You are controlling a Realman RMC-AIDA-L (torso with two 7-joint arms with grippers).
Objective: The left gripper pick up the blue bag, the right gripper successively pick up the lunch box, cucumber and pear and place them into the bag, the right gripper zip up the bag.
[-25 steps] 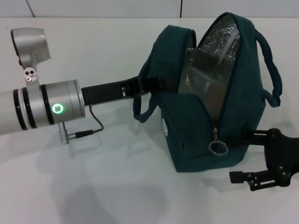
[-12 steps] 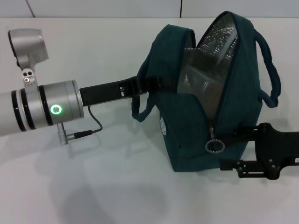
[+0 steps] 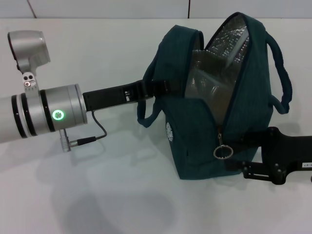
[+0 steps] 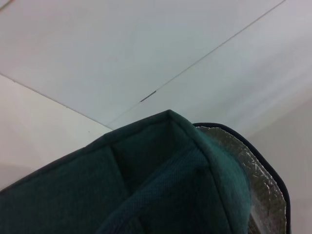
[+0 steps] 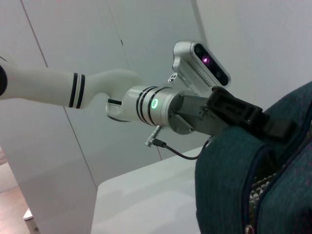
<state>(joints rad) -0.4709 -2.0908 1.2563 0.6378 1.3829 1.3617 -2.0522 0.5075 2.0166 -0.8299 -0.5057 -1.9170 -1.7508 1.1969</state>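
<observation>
The blue bag (image 3: 195, 141) stands on the white table, tilted, its mouth open and silver foil lining (image 3: 229, 39) showing. My left gripper (image 3: 163, 87) is shut on the bag's near rim by a loop handle; the right wrist view shows the left gripper (image 5: 243, 114) clamped there. My right gripper (image 3: 232, 155) reaches in from the right at the bag's end, open, one finger above and one below the metal ring zipper pull (image 3: 223, 152). Teal fabric (image 4: 161, 190) fills the lower part of the left wrist view. Lunch box, cucumber and pear are hidden from view.
The white table (image 3: 122, 195) stretches in front of and left of the bag. The left arm's silver joint with its green ring light (image 3: 58, 115) and a thin cable (image 3: 92, 136) hang over the table's left side. A white wall (image 3: 146, 7) runs behind.
My right gripper has slid left to the bag's end, and its fingers have narrowed around the ring zipper pull. The left gripper and the bag have barely shifted.
</observation>
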